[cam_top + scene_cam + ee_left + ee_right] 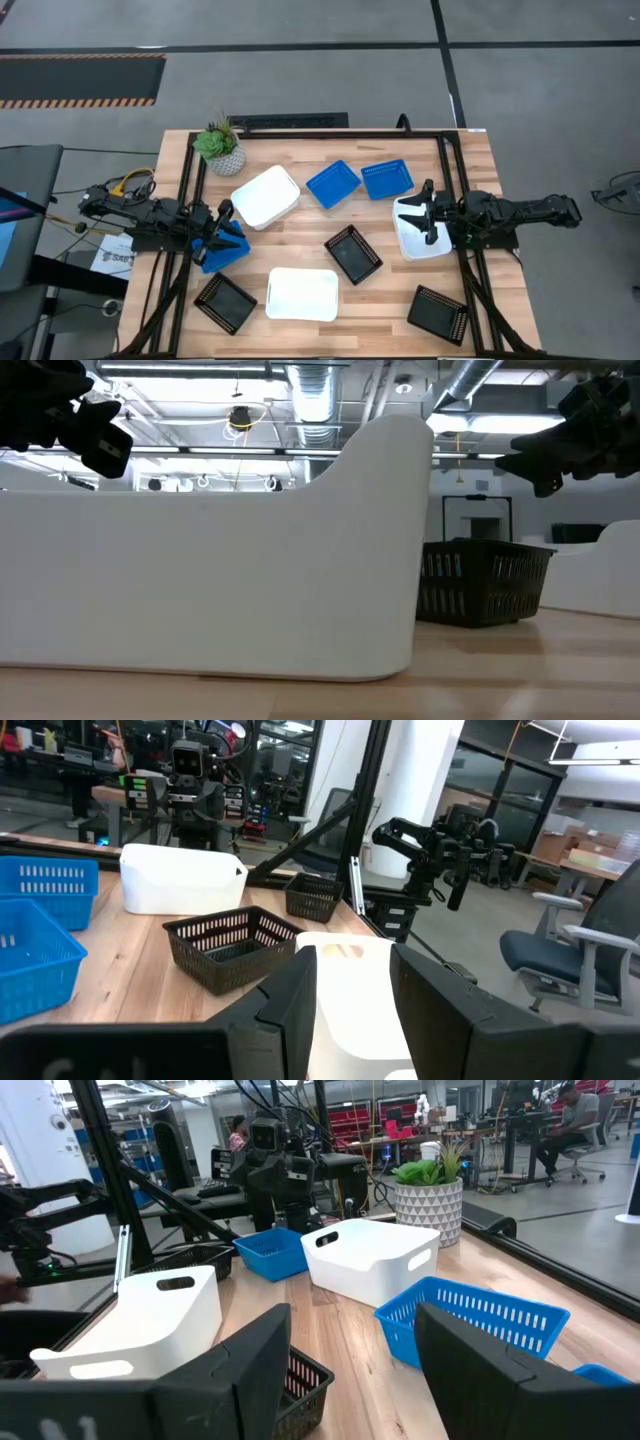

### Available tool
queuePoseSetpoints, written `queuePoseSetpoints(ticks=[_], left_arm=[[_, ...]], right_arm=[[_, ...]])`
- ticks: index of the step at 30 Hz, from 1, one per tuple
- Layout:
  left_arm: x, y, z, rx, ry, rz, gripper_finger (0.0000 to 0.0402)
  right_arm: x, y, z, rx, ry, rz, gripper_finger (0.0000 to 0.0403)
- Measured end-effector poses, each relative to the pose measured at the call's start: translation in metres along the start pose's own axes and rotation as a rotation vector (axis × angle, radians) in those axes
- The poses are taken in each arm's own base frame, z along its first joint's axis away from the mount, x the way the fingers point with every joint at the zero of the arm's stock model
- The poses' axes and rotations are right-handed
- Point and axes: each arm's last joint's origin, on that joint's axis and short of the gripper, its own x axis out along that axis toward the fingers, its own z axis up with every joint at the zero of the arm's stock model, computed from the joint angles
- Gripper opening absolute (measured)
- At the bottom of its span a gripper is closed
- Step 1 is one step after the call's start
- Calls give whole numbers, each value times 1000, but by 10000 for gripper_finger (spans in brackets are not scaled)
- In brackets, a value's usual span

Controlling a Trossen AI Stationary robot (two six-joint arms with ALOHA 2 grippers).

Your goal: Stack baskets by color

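You have 9 baskets spread over the wooden table, none stacked. All are small, shallow rectangular trays; the blue and black ones have slotted walls and perforated bases, the white ones solid walls with cut-out handles. White: 1 tilted basket near the far left, just in front of the potted plant; 1 white basket at the near centre edge, filling most of the low view; 1 white basket at the right edge. Blue: 2 blue baskets side by side at the far centre, close but apart; 1 blue basket at the left edge. Black: 1 black basket at centre, rotated diagonally; 1 black basket at the near left; 1 black basket at the near right. Your left gripper sits over the left-edge blue basket with its fingers partly open, holding nothing. Your right gripper hovers over the right-edge white basket with its fingers apart, holding nothing.
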Motion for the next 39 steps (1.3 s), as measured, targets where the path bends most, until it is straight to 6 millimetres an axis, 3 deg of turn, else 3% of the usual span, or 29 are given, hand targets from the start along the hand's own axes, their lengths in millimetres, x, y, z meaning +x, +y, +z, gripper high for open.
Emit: queuePoseSetpoints(ticks=[17,39], left_arm=[[0,0,0,0,0,1,116],[-1,5,4,-4,-79,205,116]], right_arm=[[0,0,0,0,0,0,239],[0,0,2,11,-21,4,239]])
